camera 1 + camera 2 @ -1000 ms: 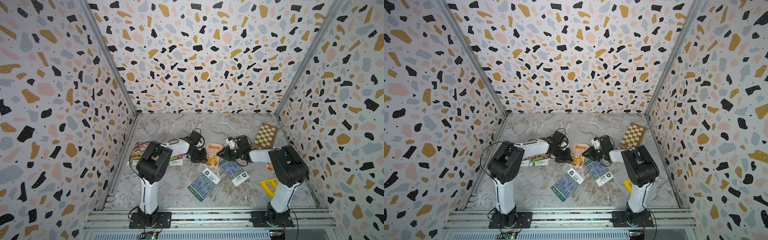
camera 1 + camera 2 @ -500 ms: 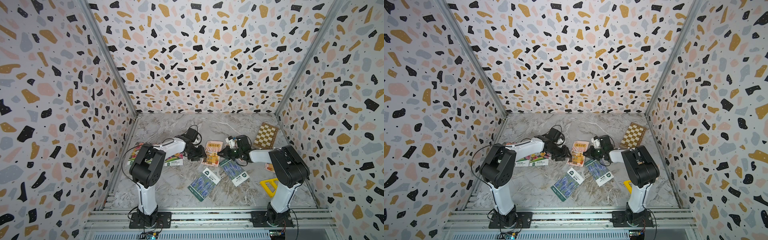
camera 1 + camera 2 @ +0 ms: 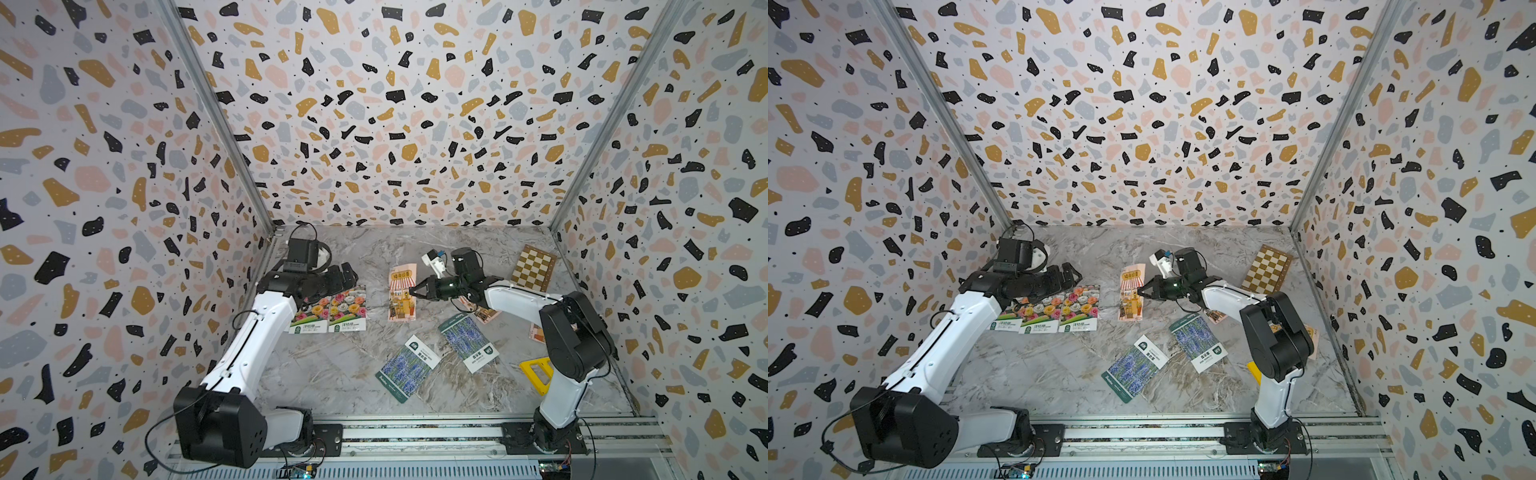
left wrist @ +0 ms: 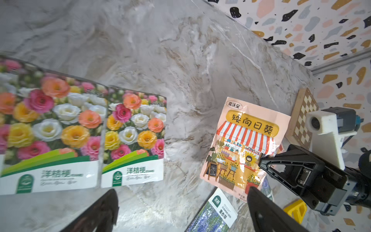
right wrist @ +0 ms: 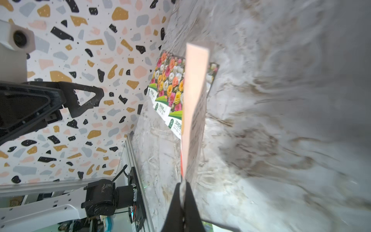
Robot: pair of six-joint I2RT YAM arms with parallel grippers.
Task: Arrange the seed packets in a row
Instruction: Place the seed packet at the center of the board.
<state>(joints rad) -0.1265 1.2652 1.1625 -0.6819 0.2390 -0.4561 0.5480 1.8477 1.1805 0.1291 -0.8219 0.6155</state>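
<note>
My left jaws have just let go. A second ago they were down by the shop packet (image 3: 402,297). Now they are spread wide, hold nothing, and have pulled back over the far edge of the flower row (image 3: 1079,307). My right jaws did the opposite. They have snapped together and now pinch the shop packet by the edge that faces away from the flower row. In the right wrist view the packet looks thin, edge on, sticking straight out from the pinched tips.

So the packet has changed hands. I think that helps, because my right arm (image 3: 515,299) can now steer it alone.

The flower row is three packets side by side, labels all turned the same way. The shop packet is near the row, on the right arm's side, with a strip of bare counter (image 3: 332,374) between them. It looks raised well off the counter at the pinched edge. I cannot tell if its other edge rests on the counter. I think it only needs to come closer and lie flat beside the last flower packet.

Two lavender packets (image 3: 407,368) lie crooked farther from the row, toward the bases of the arms. More shop packets peek out from under my right arm, but I cannot count them. All of these are not yet in line.
</note>
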